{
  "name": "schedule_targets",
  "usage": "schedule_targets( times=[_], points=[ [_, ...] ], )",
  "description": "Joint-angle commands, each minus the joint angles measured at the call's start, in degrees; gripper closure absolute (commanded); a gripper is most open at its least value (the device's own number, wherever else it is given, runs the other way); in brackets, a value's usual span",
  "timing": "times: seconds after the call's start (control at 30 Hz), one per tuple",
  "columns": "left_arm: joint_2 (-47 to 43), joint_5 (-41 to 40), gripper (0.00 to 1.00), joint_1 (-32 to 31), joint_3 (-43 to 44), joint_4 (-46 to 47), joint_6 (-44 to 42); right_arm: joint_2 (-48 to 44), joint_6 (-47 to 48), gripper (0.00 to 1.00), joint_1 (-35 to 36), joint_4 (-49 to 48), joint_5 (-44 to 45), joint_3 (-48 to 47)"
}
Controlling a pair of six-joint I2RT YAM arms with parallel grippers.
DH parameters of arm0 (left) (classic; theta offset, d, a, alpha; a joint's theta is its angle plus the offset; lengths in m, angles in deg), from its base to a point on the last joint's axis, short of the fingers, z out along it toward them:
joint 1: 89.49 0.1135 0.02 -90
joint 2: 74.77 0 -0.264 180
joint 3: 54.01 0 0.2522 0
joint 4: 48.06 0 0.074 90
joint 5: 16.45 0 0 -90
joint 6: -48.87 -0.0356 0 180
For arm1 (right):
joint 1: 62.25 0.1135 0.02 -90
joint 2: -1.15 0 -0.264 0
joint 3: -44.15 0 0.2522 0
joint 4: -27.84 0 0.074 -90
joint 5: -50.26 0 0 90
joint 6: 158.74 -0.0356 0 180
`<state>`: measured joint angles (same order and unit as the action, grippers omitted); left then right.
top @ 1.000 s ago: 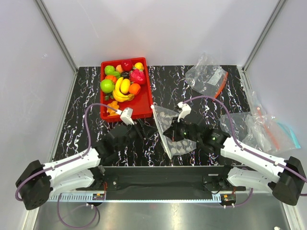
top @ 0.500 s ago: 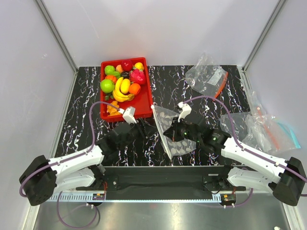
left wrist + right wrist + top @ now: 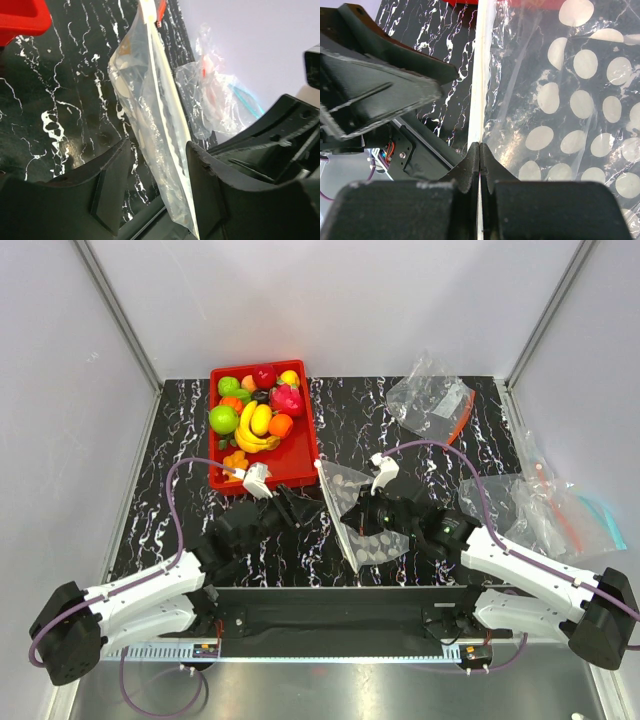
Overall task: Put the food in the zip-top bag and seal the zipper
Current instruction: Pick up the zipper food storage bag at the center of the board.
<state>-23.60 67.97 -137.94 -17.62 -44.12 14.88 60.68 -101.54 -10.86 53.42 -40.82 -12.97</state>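
My right end effector (image 3: 479, 150) is clenched on the zipper (image 3: 476, 90), holding the dotted bag (image 3: 570, 100) on edge so my left end effector (image 3: 156, 152), released, can straddle its mouth. The food (image 3: 255, 422) waits in the red tray (image 3: 298, 468).

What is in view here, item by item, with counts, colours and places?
red plastic tray: one, far left of table
glossy toy fruits: many, mixed colours, heaped in tray; among them yellow banana bunch, green apple, round orange, yellow oval fruit, pink dragon fruit, dark red apple
dotted clear zip-top bag: one, white dots, centre, held on edge
whitish zipper strip: one, along that bag's mouth
clear bag with orange-red zipper: one, far right
plain clear bags: pile, count unclear, right edge
black marbled table: one
left gripper: open, fingers just short of the dotted bag's edge
right gripper: shut on the zipper edge
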Motion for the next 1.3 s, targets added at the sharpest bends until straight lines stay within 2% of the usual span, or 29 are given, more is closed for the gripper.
schedule_targets(
  times=[0.0, 0.6, 0.67, 0.7, 0.87, 0.97, 1.03, 1.07, 1.13, 1.27],
  points=[
    [1.64, -0.39, 0.48, 0.19, 2.24, 3.66, 0.59, -0.38, 0.45, 1.0, 0.63, -2.32, -0.5, -0.86],
    [10.68, 2.94, 0.52, 0.19, 5.49, 8.5, 0.42, -0.91, 0.72, 1.0, 0.63, -1.44, -1.2, -1.12],
    [12.53, 3.82, 0.58, 0.19, 6.37, 8.76, -0.37, -0.9, 0.45, 1.0, 0.63, -2.14, -1.38, -0.77],
    [13.33, 4.35, 0.68, 0.19, 6.63, 9.11, -0.72, -0.99, 0.45, 1.0, 0.55, -2.49, -1.47, -0.59],
    [17.46, 5.32, 1.0, 0.19, 7.6, 10.43, -3.09, -1.26, 0.54, 1.0, 0.63, -2.67, -1.47, 0.02],
    [17.47, 5.32, 1.0, 0.19, 7.6, 10.34, -4.93, -0.91, 1.24, 0.99, 0.55, 0.3, -0.5, -0.59],
    [16.94, 5.32, 1.0, 0.19, 7.87, 8.69, -6.43, -0.64, 1.59, 0.78, 0.63, 2.33, 0.81, -1.64],
    [16.5, 5.32, 1.0, 0.19, 7.87, 8.15, -7.74, -0.55, 2.12, 0.72, 0.72, 4.08, 2.56, -1.91],
    [15.53, 5.41, 1.0, 0.19, 7.08, 7.53, -8.54, -0.2, 2.47, 0.61, 0.72, 4.97, 3.19, -2.61],
    [13.86, 5.32, 1.0, 0.11, 6.28, 7.44, -9.69, 2.86, 3.53, 0.5, 2.03, 7.6, 5.21, -5.07]
  ],
)
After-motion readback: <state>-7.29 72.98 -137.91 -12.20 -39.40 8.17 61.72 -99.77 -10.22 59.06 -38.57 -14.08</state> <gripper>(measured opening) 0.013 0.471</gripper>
